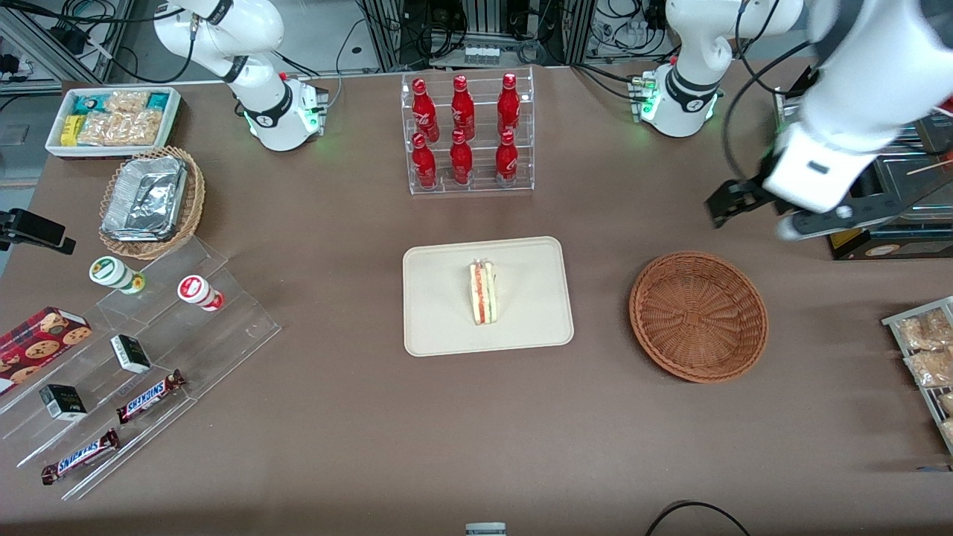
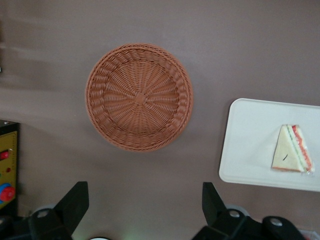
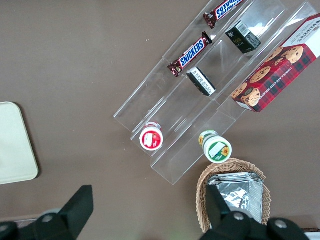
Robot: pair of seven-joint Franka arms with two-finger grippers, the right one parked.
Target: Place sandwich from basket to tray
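The sandwich (image 1: 482, 292) lies on the cream tray (image 1: 439, 313) in the middle of the table, filling edge up; it also shows in the left wrist view (image 2: 291, 150) on the tray (image 2: 250, 150). The reddish-brown wicker basket (image 1: 698, 315) sits empty beside the tray, toward the working arm's end; the left wrist view shows its bare bottom (image 2: 139, 96). My left gripper (image 1: 726, 205) is open and empty, raised well above the table, farther from the front camera than the basket. Its fingers (image 2: 75, 202) stand wide apart.
A clear rack of red bottles (image 1: 466, 134) stands farther back than the tray. A black and yellow box (image 1: 886, 223) lies under the working arm, with a rack of snack packets (image 1: 927, 357) nearer. A foil-filled basket (image 1: 151, 201), white snack bin (image 1: 112, 119) and acrylic steps (image 1: 149, 357) lie toward the parked arm's end.
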